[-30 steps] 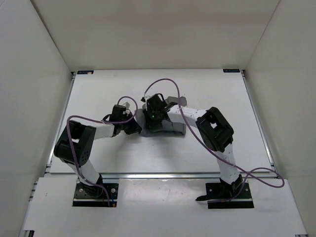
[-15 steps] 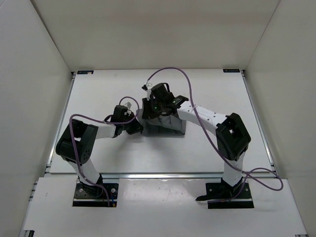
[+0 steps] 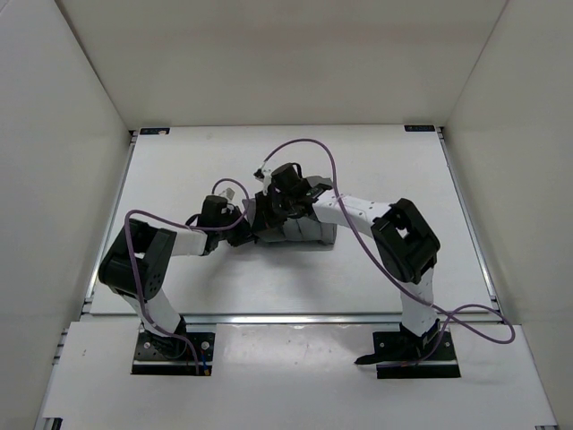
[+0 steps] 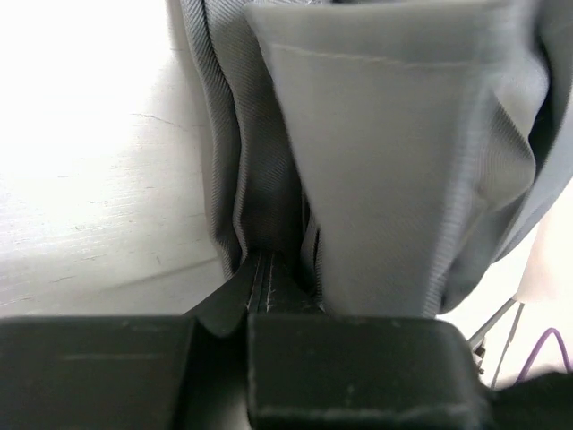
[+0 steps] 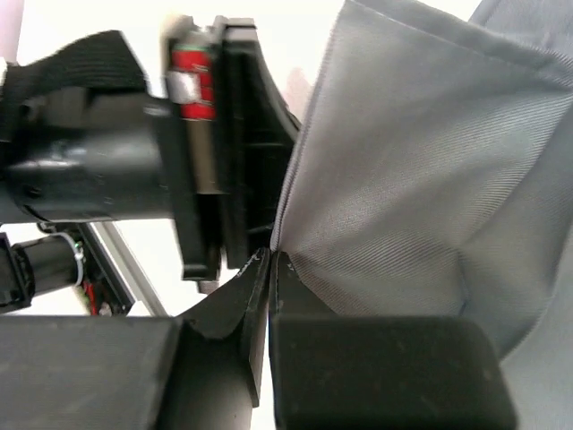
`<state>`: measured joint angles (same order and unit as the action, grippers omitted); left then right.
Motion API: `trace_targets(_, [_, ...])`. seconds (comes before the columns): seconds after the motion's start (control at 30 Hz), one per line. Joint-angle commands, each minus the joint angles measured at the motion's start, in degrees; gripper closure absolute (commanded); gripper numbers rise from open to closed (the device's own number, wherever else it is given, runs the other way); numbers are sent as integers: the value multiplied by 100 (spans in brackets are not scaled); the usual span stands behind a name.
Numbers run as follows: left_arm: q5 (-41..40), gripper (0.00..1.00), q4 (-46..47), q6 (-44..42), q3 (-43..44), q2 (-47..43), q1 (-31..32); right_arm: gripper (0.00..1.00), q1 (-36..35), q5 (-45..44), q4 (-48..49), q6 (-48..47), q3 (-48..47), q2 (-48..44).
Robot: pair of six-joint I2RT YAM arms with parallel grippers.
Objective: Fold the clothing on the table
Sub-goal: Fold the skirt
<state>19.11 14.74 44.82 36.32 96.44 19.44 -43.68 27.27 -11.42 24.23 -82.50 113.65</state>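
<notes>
We note the clothing (image 3: 309,230) bunched near the middle of the table (image 3: 179,170), between both arms. Left gripper (image 4: 261,273) is clamped on a fabric fold. Right gripper (image 5: 269,262) pinches an edge, jaws closed.

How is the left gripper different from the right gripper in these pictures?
The left gripper pinches bunched-up folds of the cloth; the right gripper pinches one flatter flap. The left gripper reaches in from the left side, the right gripper from the right. Both are shut on the same grey cloth.
</notes>
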Motion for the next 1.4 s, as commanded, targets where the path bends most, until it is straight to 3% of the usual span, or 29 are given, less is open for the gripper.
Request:
trace_targets(0.0, [-92, 99, -104, -18, -274, -3, -116, 100, 88, 630, 176, 169, -108, 157])
trace_targets(0.1, [-22, 90, -7, 1, -301, -20, -151, 100, 167, 736, 18, 74, -187, 263])
trace_targets(0.3, [49, 83, -23, 54, -301, -222, -274, 67, 211, 658, -17, -356, -371, 176])
trace_targets(0.4, [22, 73, -173, 36, -248, -450, -336, 57, 255, 438, -228, -524, -687, 27])
trace_targets(0.47, [14, 73, -252, 45, -248, -661, -380, 54, 264, 228, -273, -664, -680, -167])
trace_targets(0.53, [13, 65, -436, -8, -213, -855, -484, 53, 360, 43, -282, -665, -584, -491])
trace_targets(0.83, [58, 59, -1219, -342, -54, -1917, -652, 51, 984, -757, -502, -946, 768, -1344])
trace_targets(1.03, [198, 67, -1631, -447, -2, -2524, -766, 55, 1704, -55, 86, -753, 1851, -1565])
trace_targets(1.27, [-267, 66, -2186, -711, 227, -3122, -714, 56, 1767, -168, 18, -690, 2124, -1170])
trace_targets(1.37, [-23, 82, -2431, -921, 332, -3071, -766, 57, 1679, -222, 26, -814, 2062, -1362])
